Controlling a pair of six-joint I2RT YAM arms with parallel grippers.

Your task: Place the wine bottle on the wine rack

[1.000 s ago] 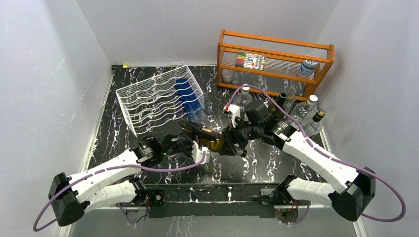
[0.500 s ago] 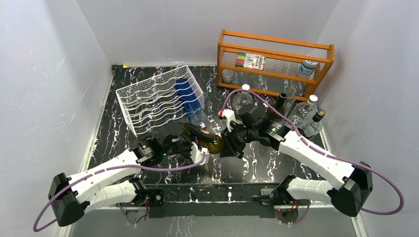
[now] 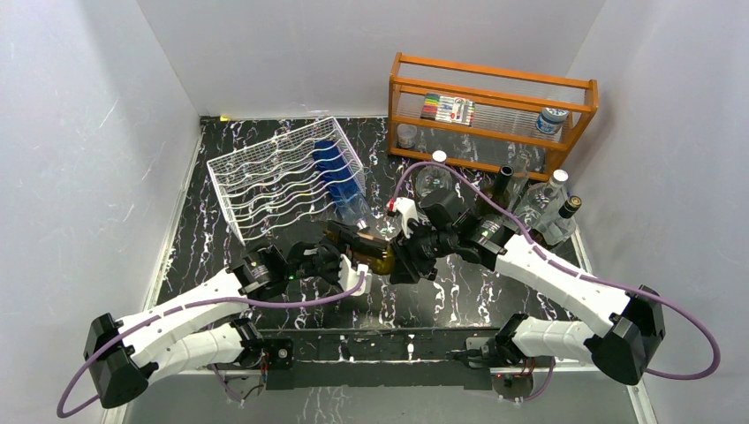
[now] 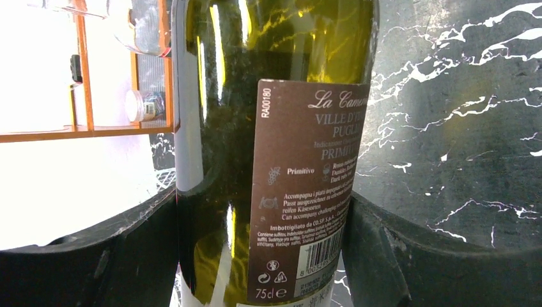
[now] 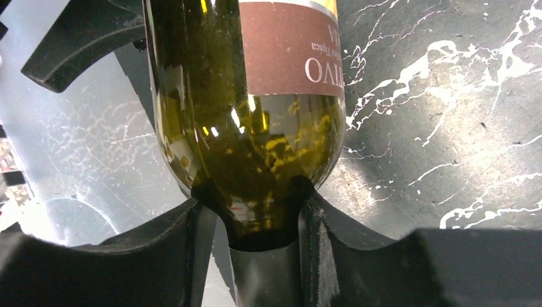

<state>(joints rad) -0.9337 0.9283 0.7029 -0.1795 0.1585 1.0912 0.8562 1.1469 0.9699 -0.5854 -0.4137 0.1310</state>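
Top external view first: the wine bottle [image 3: 360, 247] is mid-tabletop, just in front of the arms, and seems to be carried level rather than resting on the marble, though I can't be sure of the gap. It sits near the front corner of the wine rack [image 3: 269, 185] but is not in it.

The left gripper [image 3: 351, 265] has its jaws clamped on the bottle's body, one finger on each side of the brown label. The right gripper [image 3: 404, 256] is closing its jaws on the neck just below the shoulder, with a finger on each side of the glass.

My main worry is two arms on one rigid bottle. If they move out of step, the glass will twist in one grip, and I judge the thin, smooth neck would slip first. The rightmost cradle already holds a blue bottle [image 3: 337, 177], so swinging the base in carelessly could knock that bottle or the rack's wire end. I'd aim for a free cradle further left.

The bottle's long axis runs roughly left to right, with the base toward the rack and slightly farther from me. The neck points right into the right jaws. That lies across the line of the blue bottle, so I expect a turn is needed before lowering.
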